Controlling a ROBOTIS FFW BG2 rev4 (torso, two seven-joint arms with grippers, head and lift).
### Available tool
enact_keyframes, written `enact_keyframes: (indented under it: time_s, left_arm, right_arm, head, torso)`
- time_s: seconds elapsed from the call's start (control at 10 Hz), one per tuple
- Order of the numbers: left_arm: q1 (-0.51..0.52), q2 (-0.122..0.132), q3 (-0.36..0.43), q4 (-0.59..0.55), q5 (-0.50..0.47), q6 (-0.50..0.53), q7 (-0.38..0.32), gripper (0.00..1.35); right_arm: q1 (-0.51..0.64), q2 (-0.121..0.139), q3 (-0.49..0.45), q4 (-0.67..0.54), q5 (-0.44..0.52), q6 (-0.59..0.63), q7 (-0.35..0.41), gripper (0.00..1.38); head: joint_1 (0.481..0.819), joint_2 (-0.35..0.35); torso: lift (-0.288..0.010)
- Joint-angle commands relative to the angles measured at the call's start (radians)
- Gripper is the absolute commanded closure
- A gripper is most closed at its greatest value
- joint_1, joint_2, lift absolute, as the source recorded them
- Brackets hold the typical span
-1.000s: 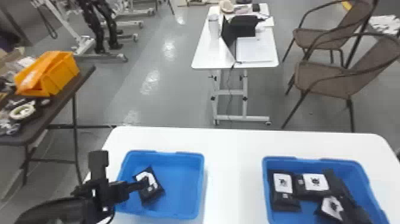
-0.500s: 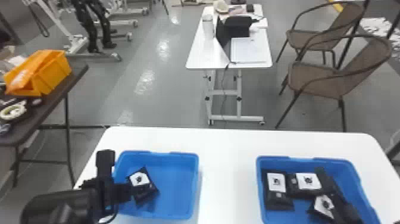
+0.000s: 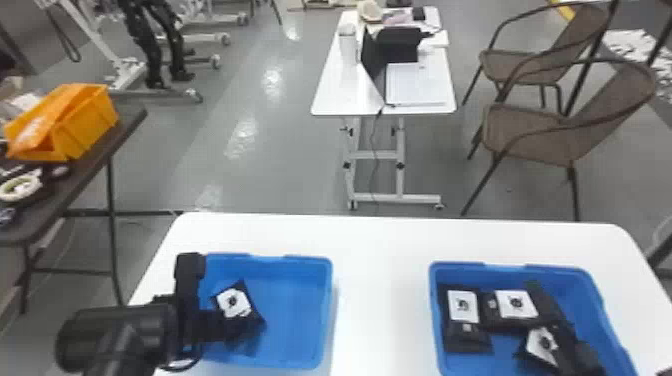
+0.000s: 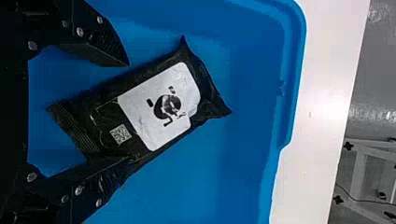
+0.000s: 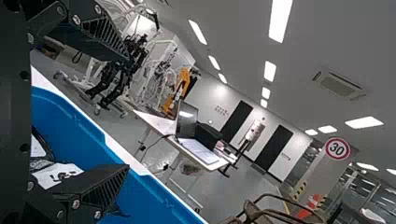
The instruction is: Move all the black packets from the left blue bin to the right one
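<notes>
Partway through, and I judge well along: at least three black pouch-like packets with white labels (image 3: pixel 462 327) lie in the right blue plastic bin (image 3: pixel 490 275), and I can see one left to move. That remaining black packet with a crumpled white label (image 4: pixel 168 105) lies at a slant in the left part of the left blue plastic bin (image 3: pixel 280 258). My left gripper (image 4: pixel 128 112) is right at it, its two flat black fingers spread to either side with the packet between, unpinched. I cannot tell whether a finger touches it. Closing, lifting, carrying it right and releasing remain. My right gripper (image 5: pixel 128 112) is at the right bin, its fingers spread, with nothing between them.

Both bins sit well apart on a smooth white table with rounded far corners (image 3: pixel 380 280). Beyond is a shiny grey floor (image 3: pixel 280 175). To the left, a dark table (image 3: pixel 90 170) bears an orange plastic box (image 3: pixel 90 125). Farther off stand a small white table (image 3: pixel 335 90) with an open laptop (image 3: pixel 372 62), two brown chairs (image 3: pixel 530 132) to the right and, far left, black robot legs (image 3: pixel 150 45).
</notes>
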Motion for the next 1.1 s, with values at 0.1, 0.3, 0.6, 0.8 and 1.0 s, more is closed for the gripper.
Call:
enact_keyframes:
  time_s: [0.1, 0.3, 0.6, 0.8, 1.0]
  left_arm:
    - [-0.013, 0.007, 0.008, 0.036, 0.03, -0.029, -0.001, 0.86]
    - [-0.002, 0.01, 0.014, 0.039, 0.064, -0.09, -0.006, 1.03]
    - [0.015, 0.029, 0.003, 0.051, 0.072, -0.144, -0.075, 1.22]
    - [0.059, 0.05, -0.022, -0.05, 0.032, -0.182, -0.162, 1.22]
    - [0.156, 0.038, -0.008, -0.271, -0.036, -0.145, -0.251, 1.22]
  right_arm:
    - [0.001, 0.001, 0.0, 0.0, -0.002, 0.0, 0.0, 0.21]
    - [0.001, 0.001, 0.0, 0.0, -0.002, 0.005, 0.0, 0.21]
    - [-0.001, 0.001, 0.0, 0.001, 0.0, 0.014, 0.008, 0.63]
    - [0.002, 0.001, 0.0, -0.019, 0.017, 0.014, 0.011, 0.47]
    - [0.002, 0.001, 0.002, -0.034, 0.023, 0.014, 0.013, 0.42]
  head:
    - [0.695, 0.142]
    - [0.695, 0.142]
    - [0.695, 0.137]
    - [0.695, 0.131]
    - [0.695, 0.118]
  torso:
    - [0.0]
    - [0.0]
    - [0.0]
    - [0.0]
    - [0.0]
